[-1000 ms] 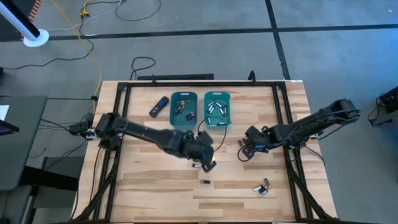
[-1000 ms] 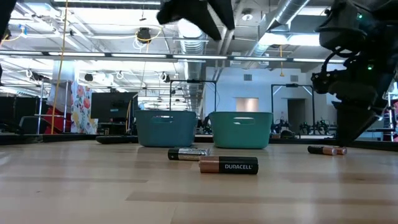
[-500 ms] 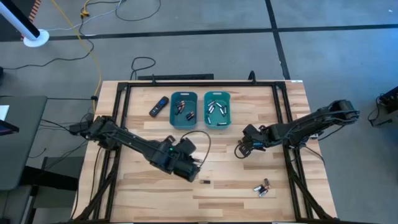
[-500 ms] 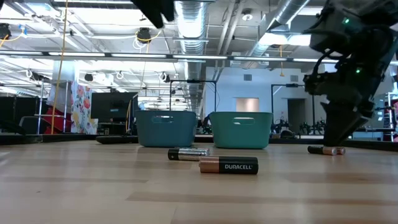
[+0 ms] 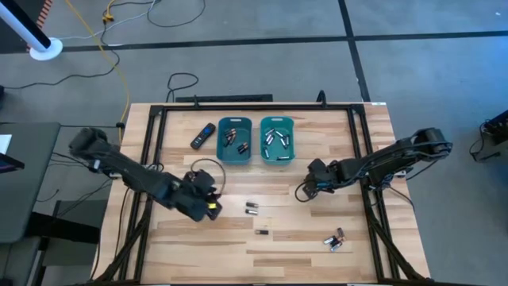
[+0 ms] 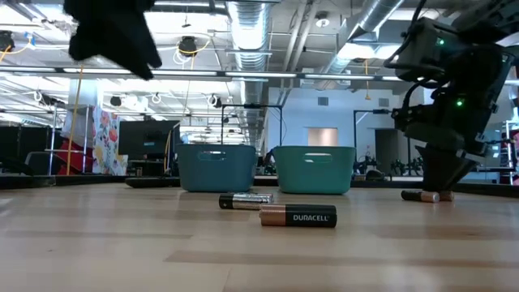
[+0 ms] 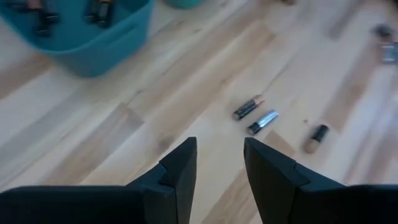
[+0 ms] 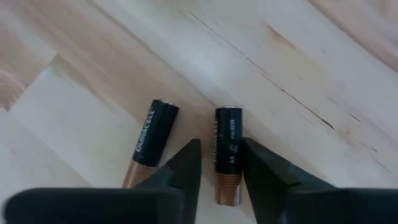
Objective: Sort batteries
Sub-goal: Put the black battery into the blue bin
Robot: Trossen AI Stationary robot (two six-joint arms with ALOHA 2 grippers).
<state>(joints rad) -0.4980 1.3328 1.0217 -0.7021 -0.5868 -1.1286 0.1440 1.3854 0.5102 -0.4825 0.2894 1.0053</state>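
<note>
My right gripper (image 5: 305, 189) is low over the table right of centre, open. In the right wrist view its fingers stand on either side of a dark battery with a copper end (image 8: 227, 134) that lies flat on the wood. A second such battery (image 8: 149, 142) lies beside it. My left gripper (image 5: 210, 205) hovers left of centre, open and empty (image 7: 219, 163). Loose batteries lie at mid-table (image 5: 251, 207), nearer the front (image 5: 262, 232) and in a small cluster (image 5: 335, 239). Two teal bins (image 5: 235, 152) (image 5: 277, 155) near the far edge hold more cells. My right gripper has its fingers (image 8: 186, 165) close along both sides of the dark battery, coming from above and lying along it. I cannot tell whether they touch it. The battery rests on the table.
A flat black remote-like device with a blue button (image 5: 203, 135) lies left of the bins. A black frame rail (image 5: 159, 127) runs around the table. In the low view a silvery cell (image 6: 246, 200) and a Duracell cell (image 6: 298, 216) lie in front of the bins.
My left arm has drawn back from the table's centre toward its left edge, uncovering the batteries at mid-table. My right gripper has shifted slightly toward the table's left and stayed low. No battery has moved.
</note>
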